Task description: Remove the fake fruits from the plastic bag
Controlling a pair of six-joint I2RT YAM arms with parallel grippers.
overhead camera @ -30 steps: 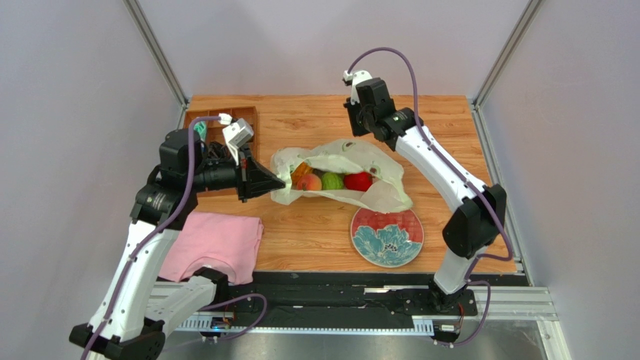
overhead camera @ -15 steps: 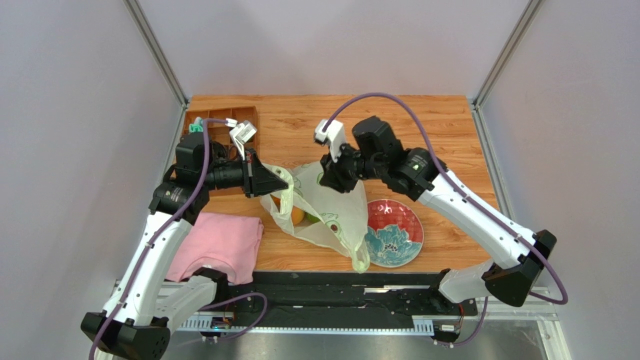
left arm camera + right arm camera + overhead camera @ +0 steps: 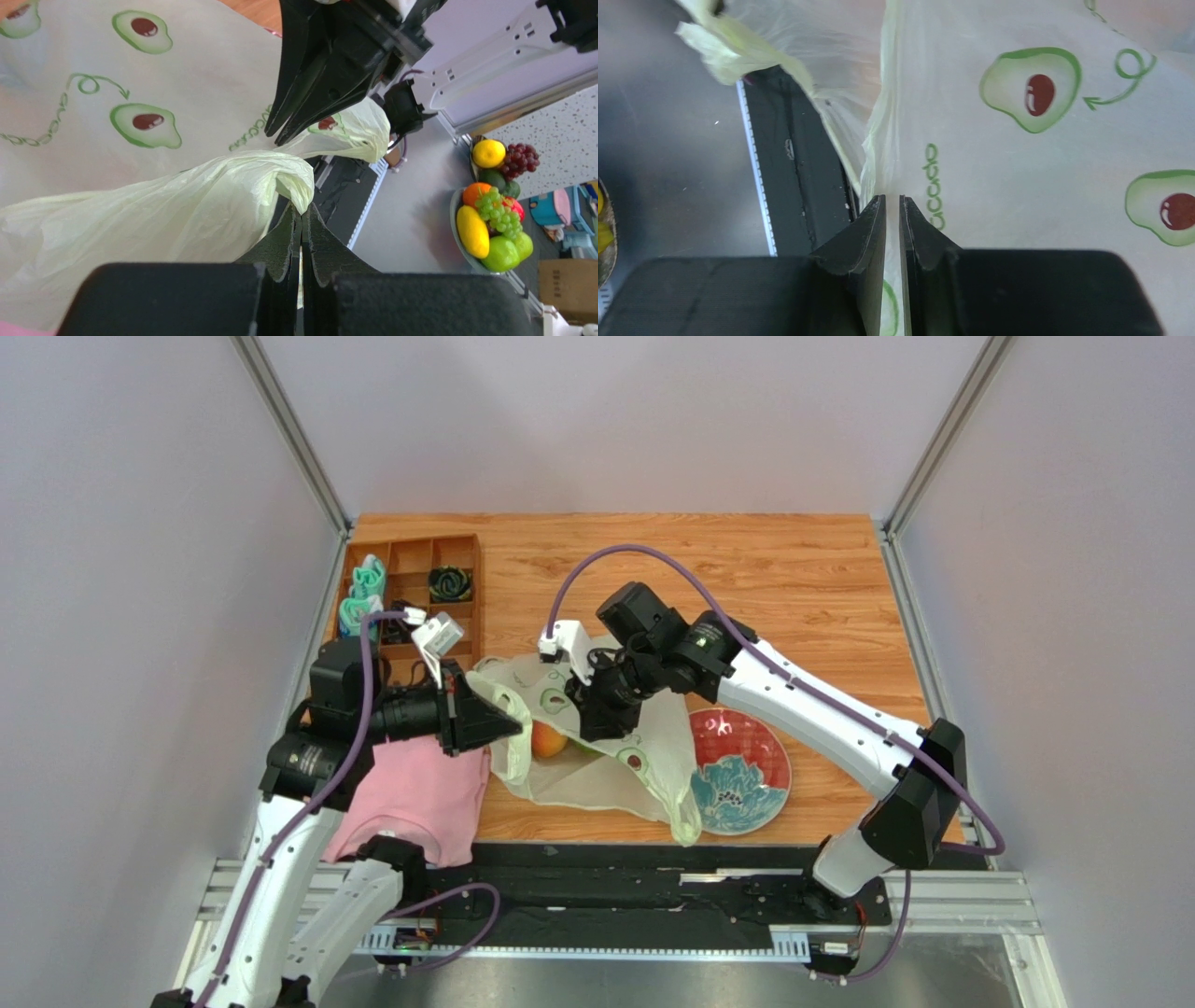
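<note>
**Operator:** Where did my left side stand?

**Spotter:** Your left gripper [image 3: 302, 210] was clamped right down. Its jaws were together on a twisted bunch of the bag [image 3: 140, 210], at the bag's left edge.

**Operator:** And the fruit?

**Spotter:** It was inside the bag, to the right of that gripper and lower, lying in the sag of the film. Through the bag's opening you could make out an orange fruit [image 3: 549, 741] with a sliver of a green one [image 3: 579, 748] against its right side. Any others were hidden. The two lay between your grippers, a touch nearer the right one by my reading.

**Operator:** Then the right side?

**Spotter:** Your right gripper [image 3: 892, 203] pointed down and left at the middle of the bag. The jaws were all but together, with nothing in the slit between them. I judged that you were pinching neither plastic nor fruit there.

**Operator:** How did the bag lie?

**Spotter:** Its long way ran left to right, slanting toward the near edge, and its right tail was draped over the left rim of the plate [image 3: 753, 756]. It was thin and see-through, pale yellow-green with halved avocados printed on it, limp and crumpled. Only your left grip was on the film and the fruit sat below it, so the next move turned on getting the fruit out through the opening. I could not tell which way that opening faced.
</note>
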